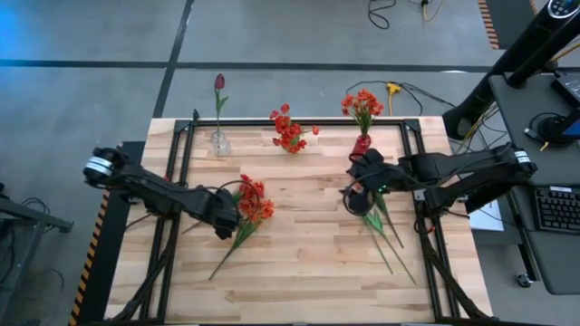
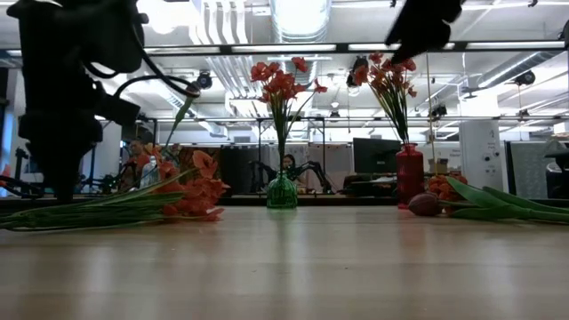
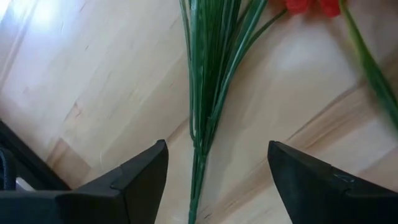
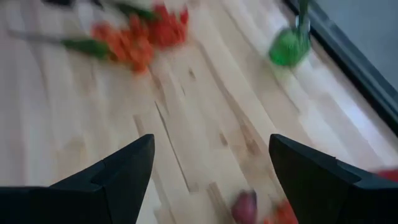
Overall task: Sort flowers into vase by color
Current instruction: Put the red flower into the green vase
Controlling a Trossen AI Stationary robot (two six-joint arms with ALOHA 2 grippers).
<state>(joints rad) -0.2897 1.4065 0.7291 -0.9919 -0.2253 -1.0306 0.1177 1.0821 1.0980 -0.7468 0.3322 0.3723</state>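
Observation:
A bunch of orange and red flowers (image 1: 253,205) lies on the table left of centre, its green stems (image 3: 205,93) running toward the near edge. My left gripper (image 3: 217,152) is open and points down over those stems, one finger on each side, touching neither. My right gripper (image 4: 211,146) hangs open above the table right of centre, over a maroon tulip head (image 4: 244,205) and long-stemmed flowers (image 1: 388,234) that lie flat. At the far edge, a clear vase (image 1: 220,141) holds a maroon tulip, a green vase (image 1: 292,146) red blooms, and a red vase (image 1: 362,143) orange blooms.
A black frame (image 1: 181,136) runs along the table's far edge and sides. Bare wood (image 1: 308,263) lies between the two groups of flowers and toward the near edge. In the low view the left arm (image 2: 62,98) stands dark at the left.

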